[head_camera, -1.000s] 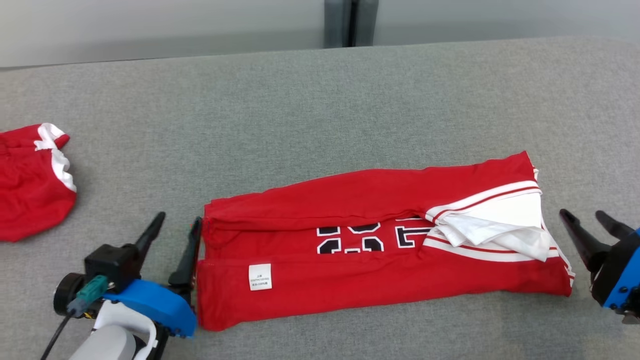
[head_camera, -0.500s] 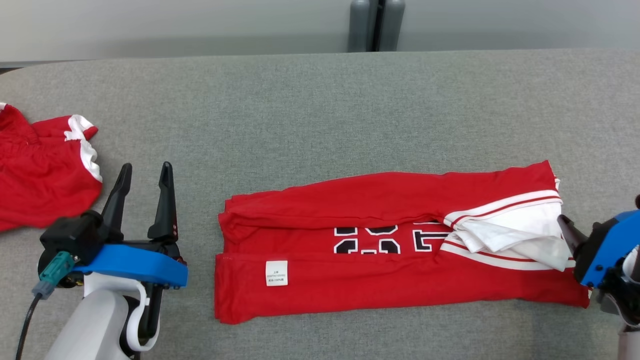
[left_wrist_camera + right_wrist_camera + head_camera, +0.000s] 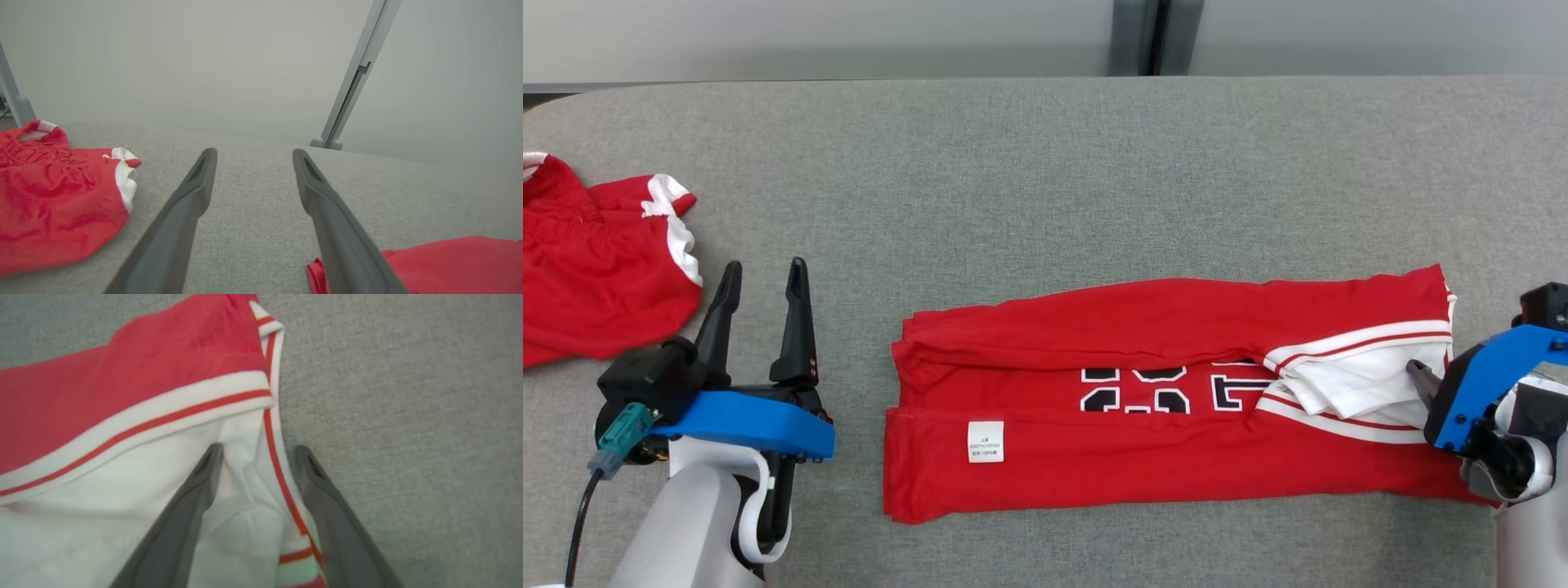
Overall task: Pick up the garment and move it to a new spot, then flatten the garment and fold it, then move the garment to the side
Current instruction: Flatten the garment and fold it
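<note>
The garment point(image 3: 1143, 343) is a red jersey with black numerals and white-and-red trim, lying folded into a long strip across the grey table. Its right end point(image 3: 143, 375) shows the white inner side. My right gripper point(image 3: 258, 451) is tilted down at that end, open, with one finger on the white cloth and the other over the table beside the striped edge. One dark fingertip point(image 3: 1417, 376) shows ahead of the blue wrist in the head view. My left gripper point(image 3: 765, 269) stands open and empty to the left of the garment's left end point(image 3: 449, 261), apart from it.
A second red piece with white trim point(image 3: 596, 278) lies crumpled at the table's left end, close to my left gripper point(image 3: 254, 153). The grey table point(image 3: 1029, 180) runs bare behind the garment to its far edge, where a grey post point(image 3: 1156, 37) stands before the wall.
My left gripper has drawn back from the garment's left end and now points up the table. My right gripper has come in over the garment's right edge. The camera has shifted too.
</note>
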{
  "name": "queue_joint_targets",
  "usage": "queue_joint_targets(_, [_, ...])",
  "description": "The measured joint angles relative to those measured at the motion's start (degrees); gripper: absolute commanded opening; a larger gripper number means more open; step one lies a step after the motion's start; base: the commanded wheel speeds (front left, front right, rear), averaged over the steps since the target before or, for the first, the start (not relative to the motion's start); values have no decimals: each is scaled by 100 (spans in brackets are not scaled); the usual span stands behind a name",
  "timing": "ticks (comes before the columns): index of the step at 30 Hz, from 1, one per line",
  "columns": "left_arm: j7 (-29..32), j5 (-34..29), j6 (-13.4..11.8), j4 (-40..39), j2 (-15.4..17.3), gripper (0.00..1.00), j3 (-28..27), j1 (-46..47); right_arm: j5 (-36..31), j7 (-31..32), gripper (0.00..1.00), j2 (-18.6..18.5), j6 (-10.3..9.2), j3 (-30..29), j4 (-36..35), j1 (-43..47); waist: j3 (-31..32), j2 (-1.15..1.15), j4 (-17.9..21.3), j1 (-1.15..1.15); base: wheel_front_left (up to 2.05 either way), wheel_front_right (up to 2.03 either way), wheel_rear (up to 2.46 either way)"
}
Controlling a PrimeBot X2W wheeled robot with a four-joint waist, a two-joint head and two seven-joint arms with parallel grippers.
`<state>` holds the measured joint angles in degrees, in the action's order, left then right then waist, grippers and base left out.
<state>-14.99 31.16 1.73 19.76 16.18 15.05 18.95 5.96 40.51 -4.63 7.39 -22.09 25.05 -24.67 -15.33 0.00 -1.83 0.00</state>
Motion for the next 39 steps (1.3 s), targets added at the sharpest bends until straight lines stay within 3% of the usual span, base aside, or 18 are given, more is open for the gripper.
queue_joint_targets(5, [-1,-44,52,118,-27,100,-120,-109,259,-49,0,-151,2,366,-38,32,74,0,24,0,0,0,0])
queue_joint_targets(9, [-1,-86,85,180,-22,100,-200,-161,427,-80,0,-605,10,530,-342,177,154,0,81,0,0,0,0])
queue_joint_targets(12, [-1,-133,115,211,-14,100,-236,-244,464,-23,0,-944,10,436,-686,330,243,0,132,0,0,0,0])
queue_joint_targets(21, [-1,-166,124,248,-14,100,-357,-342,255,229,0,-1446,9,-81,-1469,649,482,0,319,0,0,0,0])
queue_joint_targets(24, [-1,-261,82,229,10,100,-375,-354,259,278,0,-1380,9,-60,-1621,675,554,0,352,0,0,0,0])
queue_joint_targets(29, [-1,-337,23,137,21,100,-454,-482,235,305,0,-1122,9,495,-1948,805,673,0,367,0,0,0,0])
queue_joint_targets(39, [31,-335,9,-48,78,100,-435,-598,312,270,0,-398,9,2590,-2396,707,655,0,220,0,0,0,0])
